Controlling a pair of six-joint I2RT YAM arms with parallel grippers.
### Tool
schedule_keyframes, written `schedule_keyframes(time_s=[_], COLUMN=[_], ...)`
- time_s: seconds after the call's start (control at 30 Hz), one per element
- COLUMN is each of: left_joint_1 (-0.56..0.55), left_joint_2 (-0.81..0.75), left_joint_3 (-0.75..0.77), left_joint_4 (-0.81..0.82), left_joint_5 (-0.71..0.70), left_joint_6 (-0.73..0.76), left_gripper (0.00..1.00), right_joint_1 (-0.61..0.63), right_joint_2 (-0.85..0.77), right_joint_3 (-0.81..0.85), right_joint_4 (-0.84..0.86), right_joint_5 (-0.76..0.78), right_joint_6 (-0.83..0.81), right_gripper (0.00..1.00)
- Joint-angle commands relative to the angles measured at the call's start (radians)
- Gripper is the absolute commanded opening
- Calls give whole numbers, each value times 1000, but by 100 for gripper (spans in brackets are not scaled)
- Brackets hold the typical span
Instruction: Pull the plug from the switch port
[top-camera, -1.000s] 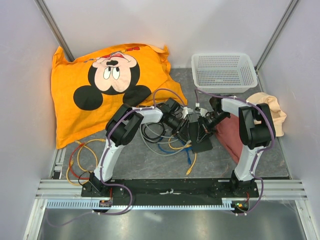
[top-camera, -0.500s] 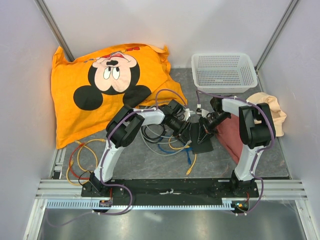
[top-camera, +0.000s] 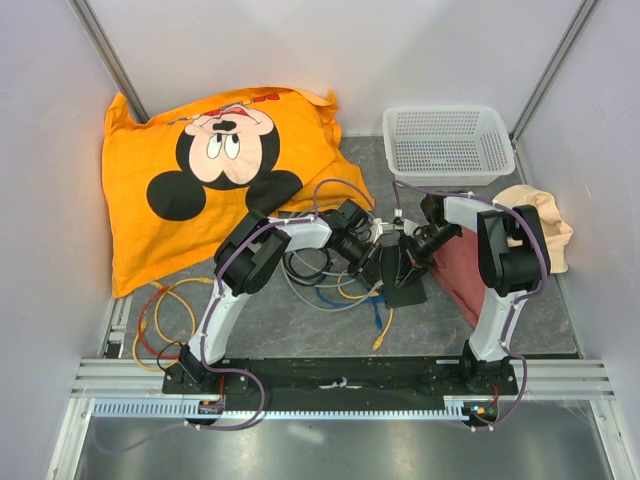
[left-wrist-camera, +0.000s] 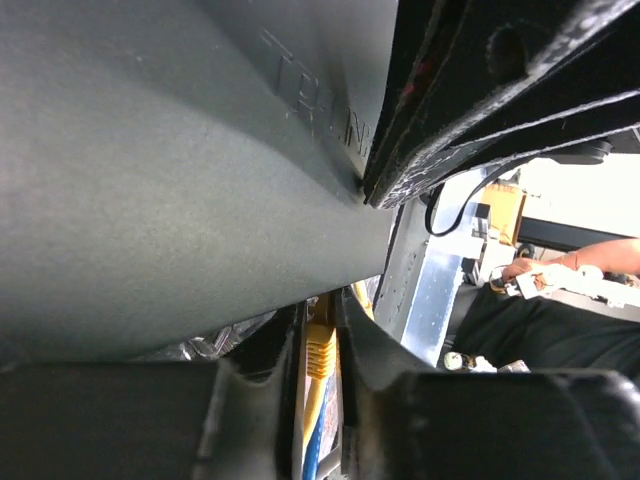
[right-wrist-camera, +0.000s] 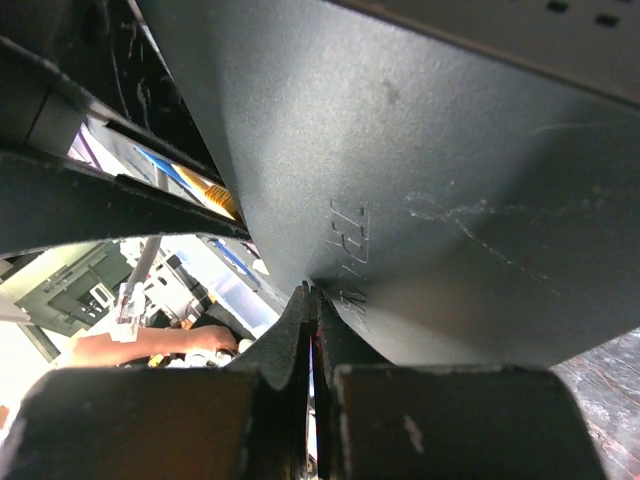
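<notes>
The yellow plastic plug (left-wrist-camera: 319, 350), likely light, stiff and latch-held, sits clamped at its boot by the left gripper (left-wrist-camera: 318, 322). The right gripper (right-wrist-camera: 311, 294), jaws together, meets the flat matte-black switch box (right-wrist-camera: 420, 180).

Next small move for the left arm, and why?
Probably draw the left gripper straight back from the switch: its jaws sit tight on both sides of the yellow plug, and the right gripper is shut on the switch's edge, bracing it.
</notes>
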Motion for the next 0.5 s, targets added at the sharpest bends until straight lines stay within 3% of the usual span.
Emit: schedule_keyframes(time_s=[0.0, 0.23, 0.47], left_joint_1=[-39, -1, 74], left_joint_2=[43, 56, 60], left_joint_3=[22, 16, 14], left_joint_4=[-46, -89, -99], left_joint_5=[37, 72, 143], left_joint_6=[67, 128, 145], left_gripper=[11, 2, 2], right_joint_1=[7, 5, 2], right_joint_2=[63, 68, 79], right_joint_3=[-23, -19, -20], right_joint_4=[191, 192, 198], right_joint_5=[220, 250, 287], right_joint_6=[-56, -61, -56], right_gripper=[0, 0, 0])
